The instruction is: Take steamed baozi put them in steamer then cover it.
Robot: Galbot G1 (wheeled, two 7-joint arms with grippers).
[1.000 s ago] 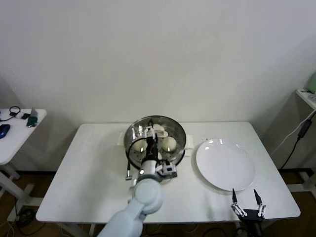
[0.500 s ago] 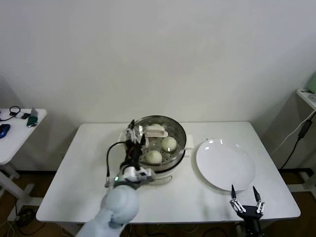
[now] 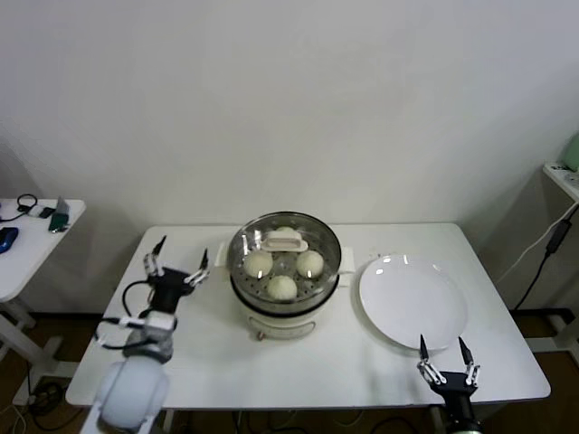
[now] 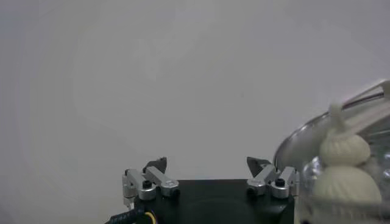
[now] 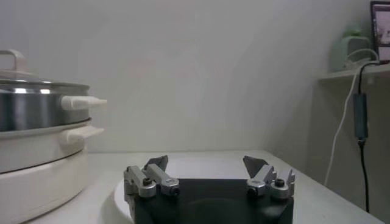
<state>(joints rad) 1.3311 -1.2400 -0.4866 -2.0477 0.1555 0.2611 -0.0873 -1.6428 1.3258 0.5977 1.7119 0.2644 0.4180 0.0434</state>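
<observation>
The steamer [image 3: 285, 303] stands at the table's middle on its cream-white base. The glass cover [image 3: 317, 239] sits on it, with its cream-white handle [image 3: 284, 241] on top. Three baozi [image 3: 282, 287] show through the glass; a fourth lies under the handle. My left gripper [image 3: 178, 259] is open and empty, to the left of the steamer. In the left wrist view my left gripper [image 4: 208, 164] has the cover's rim [image 4: 304, 131] to one side. My right gripper [image 3: 443, 354] is open and empty at the table's front edge, below the plate. It also shows in the right wrist view [image 5: 206, 162], with the steamer [image 5: 42, 152] farther off.
A flat white plate [image 3: 413, 301] lies right of the steamer. A small side table [image 3: 27, 244] with small items stands at the far left. A shelf [image 3: 563, 176] with a cable is at the far right.
My left arm has let go of the cover's handle and drawn back to the left of the steamer. The cover now rests on the steamer. The right gripper has barely moved.
</observation>
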